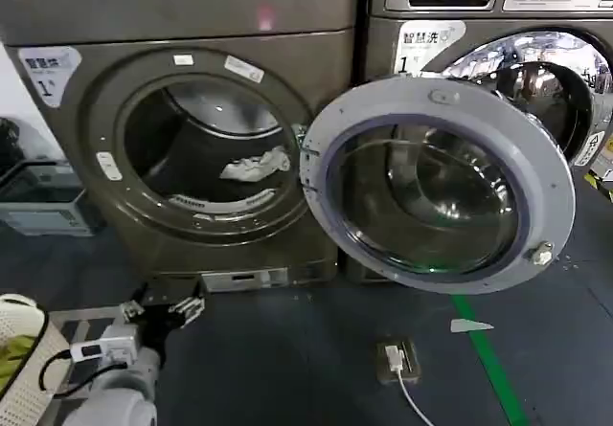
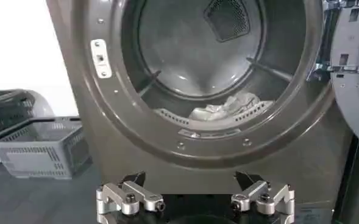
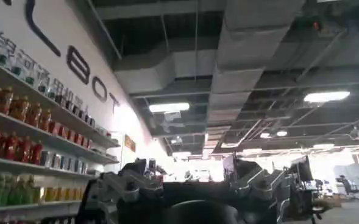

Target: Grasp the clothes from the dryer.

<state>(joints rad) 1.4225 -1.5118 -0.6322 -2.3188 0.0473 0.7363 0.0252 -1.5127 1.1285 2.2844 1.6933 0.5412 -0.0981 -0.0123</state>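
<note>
My left gripper (image 2: 194, 198) has its jaws spread wide apart with nothing between them, the two fingertips (image 2: 132, 196) level with each other and aimed straight at the front of the dryer (image 2: 94, 128). In the head view that left gripper (image 1: 172, 309) sits low, just above the floor (image 1: 316, 349), below the lower rim of the drum mouth and a little short of the machine's base panel, with the arm reaching forward from my lower left. Ahead of the jaws and above them, inside the drum, the clothes (image 2: 225, 108) lie as a small whitish crumpled piece on the drum floor just behind the front lip; from the head camera the clothes (image 1: 254, 166) show toward the side of the opening nearer the door (image 1: 436, 182), which hangs swung open beyond the jaws. My right gripper (image 3: 191, 198) is tilted up toward a ceiling (image 3: 228, 55) and shelves of bottles (image 3: 21, 134), away from the dryer; its jaws look apart.
</note>
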